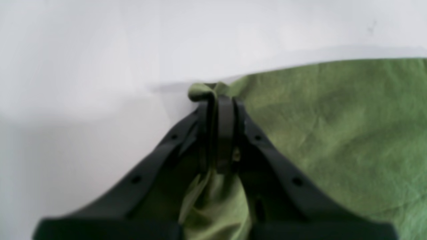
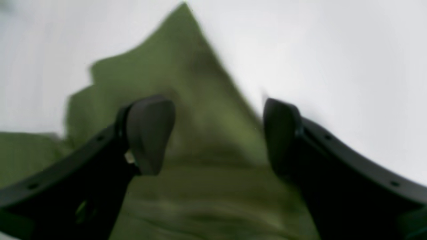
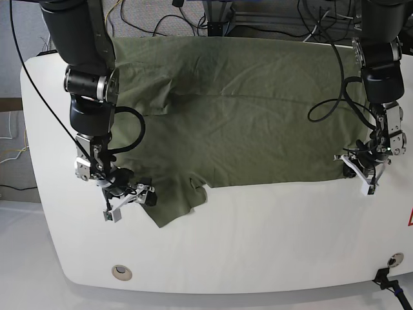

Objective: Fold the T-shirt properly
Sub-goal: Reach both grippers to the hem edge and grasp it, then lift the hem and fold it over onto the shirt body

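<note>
The olive-green T-shirt (image 3: pixel 245 116) lies spread on the white table (image 3: pixel 258 245), its back edge at the table's far side. My left gripper (image 3: pixel 355 169) is shut on the shirt's front right corner at the table surface. The left wrist view shows its jaws (image 1: pixel 220 100) closed, with a bunch of green fabric (image 1: pixel 333 133) pinched between them. My right gripper (image 3: pixel 139 192) is open beside the sleeve (image 3: pixel 174 200) at the front left. In the blurred right wrist view its fingers (image 2: pixel 150 133) stand wide apart over a pointed flap of the shirt (image 2: pixel 186 66), and the gripper (image 2: pixel 215 133) holds nothing.
Black cables (image 3: pixel 193 16) hang behind the table's back edge. A round fitting (image 3: pixel 120 272) sits near the front left corner. A cable loop (image 3: pixel 326 106) hangs from the left arm over the shirt.
</note>
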{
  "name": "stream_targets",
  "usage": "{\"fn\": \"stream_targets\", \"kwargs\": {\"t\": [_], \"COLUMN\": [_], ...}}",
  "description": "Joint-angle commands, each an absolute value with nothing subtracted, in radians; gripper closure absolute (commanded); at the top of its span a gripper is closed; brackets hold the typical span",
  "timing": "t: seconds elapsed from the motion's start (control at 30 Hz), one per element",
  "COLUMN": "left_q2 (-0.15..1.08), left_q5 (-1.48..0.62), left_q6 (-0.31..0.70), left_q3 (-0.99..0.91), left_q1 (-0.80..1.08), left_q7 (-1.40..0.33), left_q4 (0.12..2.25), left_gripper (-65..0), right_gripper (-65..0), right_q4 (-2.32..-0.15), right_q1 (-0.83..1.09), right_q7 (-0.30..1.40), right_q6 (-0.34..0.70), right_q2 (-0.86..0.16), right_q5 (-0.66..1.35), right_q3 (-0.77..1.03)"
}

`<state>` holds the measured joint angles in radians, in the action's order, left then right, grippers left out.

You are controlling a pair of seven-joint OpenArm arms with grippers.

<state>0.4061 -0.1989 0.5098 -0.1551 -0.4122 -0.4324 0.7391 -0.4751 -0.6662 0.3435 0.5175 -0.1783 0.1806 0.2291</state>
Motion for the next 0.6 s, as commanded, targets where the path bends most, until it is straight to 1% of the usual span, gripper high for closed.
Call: {"fn": "stream_targets", "kwargs": {"t": [0.0, 0.13, 0.17, 0.23, 0.33, 0.37, 0.5, 0.57], "left_q2": [0.424, 0.424, 0.424, 0.424, 0.424, 0.424, 0.421, 0.418], "left_q5": [-0.203, -0.203, -0.203, -0.203, -0.205, -0.205, -0.206, -0.206], "left_q6": [0.512, 0.513, 0.513, 0.513, 0.513, 0.513, 0.513, 0.513], "left_q3": [-0.157, -0.157, -0.157, -0.157, -0.16, -0.16, -0.163, -0.177], "left_q1": [-0.435, -0.433, -0.433, -0.433, -0.433, -0.433, -0.4, -0.378], "left_q7": [-0.429, -0.429, -0.429, -0.427, -0.423, -0.423, -0.42, -0.42], "left_q4": [0.756, 0.757, 0.757, 0.757, 0.763, 0.782, 0.869, 0.924], "left_gripper": [0.0, 0.0, 0.0, 0.0, 0.0, 0.0, 0.0, 0.0], "right_gripper": [-43.6, -42.6, -39.9, -28.9, -4.8, 0.0, 0.0, 0.0], "right_q4": [-0.483, -0.483, -0.483, -0.483, -0.483, -0.484, -0.486, -0.535], "right_q1": [-0.69, -0.69, -0.69, -0.69, -0.69, -0.69, -0.693, -0.69], "right_q7": [0.364, 0.364, 0.364, 0.364, 0.364, 0.364, 0.366, 0.386], "right_q6": [0.522, 0.522, 0.522, 0.522, 0.522, 0.522, 0.522, 0.522], "right_q2": [-0.173, -0.159, -0.159, -0.159, -0.157, -0.157, -0.157, -0.157], "right_q5": [0.176, 0.176, 0.176, 0.176, 0.176, 0.176, 0.176, 0.176], "right_q3": [0.228, 0.228, 0.228, 0.226, 0.226, 0.226, 0.226, 0.226]}}
